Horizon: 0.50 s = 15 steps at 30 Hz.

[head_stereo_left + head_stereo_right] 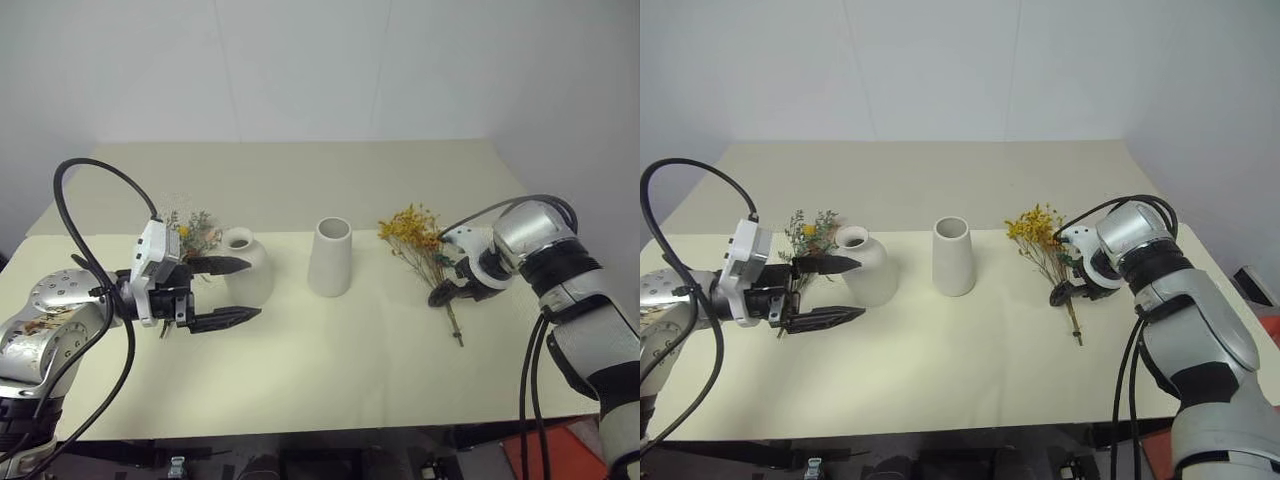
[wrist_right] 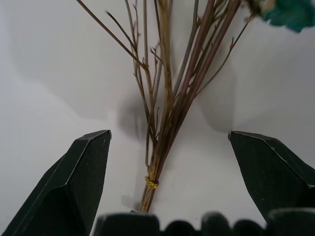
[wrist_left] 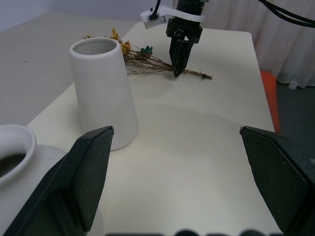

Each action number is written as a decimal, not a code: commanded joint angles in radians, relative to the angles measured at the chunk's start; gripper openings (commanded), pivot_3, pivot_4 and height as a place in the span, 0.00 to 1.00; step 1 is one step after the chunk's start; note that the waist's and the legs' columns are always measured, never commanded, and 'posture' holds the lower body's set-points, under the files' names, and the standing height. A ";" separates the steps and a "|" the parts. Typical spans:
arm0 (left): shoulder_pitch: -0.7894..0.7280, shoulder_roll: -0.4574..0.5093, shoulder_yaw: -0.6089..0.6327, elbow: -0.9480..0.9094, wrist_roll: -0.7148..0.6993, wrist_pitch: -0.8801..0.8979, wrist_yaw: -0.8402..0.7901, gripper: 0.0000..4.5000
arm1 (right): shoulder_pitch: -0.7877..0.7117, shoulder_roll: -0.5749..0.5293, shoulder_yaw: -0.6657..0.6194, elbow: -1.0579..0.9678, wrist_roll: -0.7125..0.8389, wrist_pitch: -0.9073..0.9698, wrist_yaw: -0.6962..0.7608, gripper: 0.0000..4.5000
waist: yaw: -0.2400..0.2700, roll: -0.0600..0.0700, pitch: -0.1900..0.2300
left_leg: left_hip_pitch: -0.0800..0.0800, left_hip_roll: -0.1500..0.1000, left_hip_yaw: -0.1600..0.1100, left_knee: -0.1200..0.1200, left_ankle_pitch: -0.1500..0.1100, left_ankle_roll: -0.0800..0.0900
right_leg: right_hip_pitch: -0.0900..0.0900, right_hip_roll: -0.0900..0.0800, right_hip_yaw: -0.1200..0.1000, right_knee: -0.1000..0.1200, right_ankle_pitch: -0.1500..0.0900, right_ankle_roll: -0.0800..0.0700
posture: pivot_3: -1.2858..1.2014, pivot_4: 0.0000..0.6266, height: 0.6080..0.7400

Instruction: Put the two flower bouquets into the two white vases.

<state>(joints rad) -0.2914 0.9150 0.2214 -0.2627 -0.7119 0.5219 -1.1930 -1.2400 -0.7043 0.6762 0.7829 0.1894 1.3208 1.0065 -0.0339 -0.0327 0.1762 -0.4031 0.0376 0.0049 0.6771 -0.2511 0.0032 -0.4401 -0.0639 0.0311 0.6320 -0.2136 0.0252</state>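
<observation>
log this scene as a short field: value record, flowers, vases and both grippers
yellow bouquet: lying on the table, right of the vases, not gripped
grey-green bouquet: lying behind the left gripper, left of the bottle vase
bottle vase: upright, empty
tapered vase: upright, empty, mid-table
left gripper: jaws open, beside the bottle vase, holding nothing
right gripper: jaws open, pointing down, straddling the yellow bouquet's stems near the tie

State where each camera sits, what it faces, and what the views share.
Head views: above, facing down on the table; both arms show.
Left wrist: along the open left gripper toward the cylinder vase and right gripper.
Right wrist: down between the open fingers onto the yellow bouquet.
Shared: bouquet, cylinder vase.
</observation>
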 commanded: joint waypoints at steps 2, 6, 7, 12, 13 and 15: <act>0.020 0.010 0.051 -0.047 -0.018 -0.005 0.010 0.99 | -0.017 0.008 0.049 0.014 -0.052 -0.028 0.092 1.00 | -0.002 0.000 0.000 | 0.000 0.000 0.000 0.000 0.000 0.000 | 0.000 0.000 0.000 0.000 0.000 0.000 | 0.52 0.24 1.00; 0.030 0.012 0.063 -0.059 -0.023 0.001 0.016 1.00 | -0.017 0.030 0.052 0.032 -0.087 -0.043 0.122 0.80 | -0.003 0.000 0.000 | 0.001 0.000 0.000 0.000 0.000 0.000 | 0.000 0.000 0.000 0.001 0.000 0.000 | 0.52 0.24 1.00; 0.032 0.012 0.066 -0.061 -0.022 0.002 0.018 1.00 | -0.018 0.034 0.047 0.037 -0.095 -0.046 0.124 0.73 | -0.004 0.000 0.000 | 0.001 0.000 0.000 0.000 0.000 0.000 | 0.001 0.000 0.000 0.001 0.000 0.000 | 0.52 0.24 1.00; 0.028 0.013 0.071 -0.060 -0.022 0.004 0.019 1.00 | -0.028 0.047 0.010 0.056 -0.134 -0.065 0.112 0.34 | -0.006 0.000 0.000 | 0.002 0.000 0.000 0.001 0.000 0.000 | 0.001 0.001 0.000 0.003 0.001 -0.001 | 0.52 0.24 1.00; 0.022 0.012 0.066 -0.056 -0.020 0.001 0.017 1.00 | -0.030 0.048 0.001 0.057 -0.139 -0.064 0.111 0.26 | -0.006 0.000 0.000 | 0.002 0.000 0.000 0.001 0.000 0.000 | 0.001 0.001 0.000 0.003 0.001 -0.001 | 0.52 0.24 1.00; 0.008 0.010 0.056 -0.046 -0.015 -0.005 0.013 1.00 | -0.031 0.049 -0.011 0.056 -0.147 -0.061 0.111 0.11 | -0.006 0.000 0.000 | 0.002 0.001 0.000 0.001 0.000 0.000 | 0.001 0.001 0.001 0.003 0.001 -0.001 | 0.52 0.24 1.00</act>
<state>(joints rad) -0.2631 0.9155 0.2555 -0.2979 -0.7132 0.5274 -1.1761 -1.2509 -0.6534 0.6913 0.8406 0.0546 1.2673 1.1115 -0.0403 -0.0327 0.1762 -0.4007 0.0383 0.0046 0.6779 -0.2509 0.0030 -0.4394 -0.0623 0.0317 0.6351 -0.2128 0.0241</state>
